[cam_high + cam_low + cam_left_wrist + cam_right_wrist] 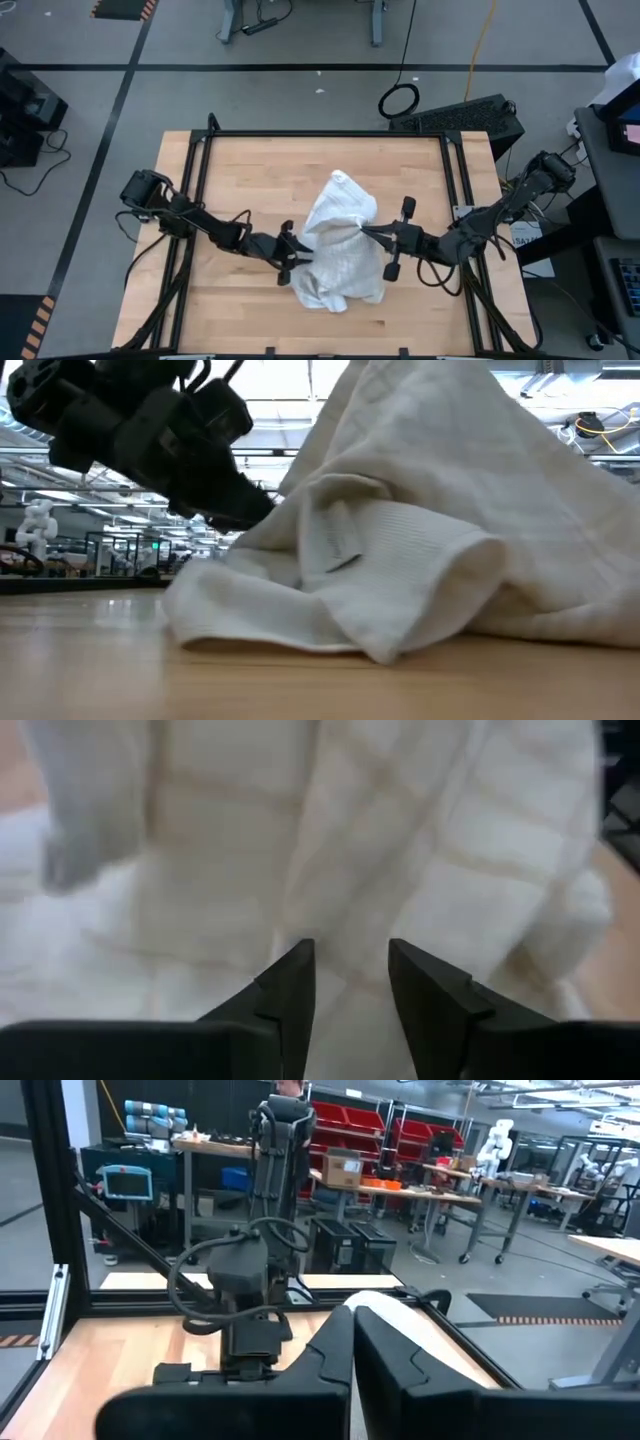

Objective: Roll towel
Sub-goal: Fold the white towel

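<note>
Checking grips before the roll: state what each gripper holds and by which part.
Right gripper is shut on the towel, pinching a raised fold at its middle. Left gripper stands open at the towel's left edge, holding nothing.

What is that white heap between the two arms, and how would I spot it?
Look at the wooden table: near its middle, between the left gripper and the right gripper, lies the towel. It is a crumpled white cloth with faint check lines, bunched up into a peak, and the only fabric there.
</note>
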`<act>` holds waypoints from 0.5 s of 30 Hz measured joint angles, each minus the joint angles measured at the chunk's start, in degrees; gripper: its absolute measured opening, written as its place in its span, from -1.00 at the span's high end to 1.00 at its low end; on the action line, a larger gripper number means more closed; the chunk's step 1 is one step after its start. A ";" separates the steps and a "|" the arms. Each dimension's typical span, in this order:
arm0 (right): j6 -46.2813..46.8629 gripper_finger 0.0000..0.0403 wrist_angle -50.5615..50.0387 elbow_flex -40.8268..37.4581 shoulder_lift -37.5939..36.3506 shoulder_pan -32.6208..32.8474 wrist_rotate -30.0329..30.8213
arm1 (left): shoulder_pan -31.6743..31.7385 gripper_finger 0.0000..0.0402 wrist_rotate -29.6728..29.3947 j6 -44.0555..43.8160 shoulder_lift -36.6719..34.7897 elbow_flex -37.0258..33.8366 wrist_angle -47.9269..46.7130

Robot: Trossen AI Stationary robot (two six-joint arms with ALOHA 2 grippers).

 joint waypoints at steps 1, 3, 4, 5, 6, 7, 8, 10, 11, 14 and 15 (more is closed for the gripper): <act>-0.01 1.00 -0.06 0.00 0.00 0.00 -0.02 | 0.20 0.33 -0.11 0.49 0.00 0.16 -0.11; 0.03 1.00 -0.04 0.00 0.00 -0.03 -0.02 | 0.58 0.33 -0.32 1.71 0.02 0.75 -0.33; 0.06 1.00 -0.04 0.00 0.00 -0.12 -0.01 | 0.89 0.33 -0.50 1.94 0.02 1.09 -0.25; 0.06 1.00 -0.04 0.00 0.05 -0.18 -0.02 | 1.22 0.32 -0.50 1.94 0.02 1.50 -0.25; 0.10 1.00 -0.04 0.00 0.18 -0.25 -0.04 | 1.51 0.30 -0.50 1.92 0.02 1.80 -0.26; 0.17 1.00 -0.08 0.00 0.26 -0.36 -0.08 | 1.86 0.26 -0.50 1.92 0.14 2.05 -0.27; 0.17 1.00 -0.14 0.00 0.28 -0.43 -0.08 | 2.19 0.21 -0.48 1.93 0.56 2.52 -0.17; 0.43 1.00 -0.14 0.00 0.28 -0.44 -0.07 | 2.59 0.07 -0.41 2.86 1.65 3.34 -0.18; 0.58 1.00 -0.13 0.00 0.28 -0.47 -0.07 | 2.66 0.00 -0.39 4.16 2.32 3.96 -0.37; 0.65 1.00 -0.57 0.00 0.28 -0.48 -0.11 | 2.58 -0.11 4.49 9.86 5.40 6.58 1.18; 0.65 1.00 -0.68 0.00 0.28 -0.48 -0.09 | 2.32 -0.08 5.92 11.57 6.46 7.42 1.52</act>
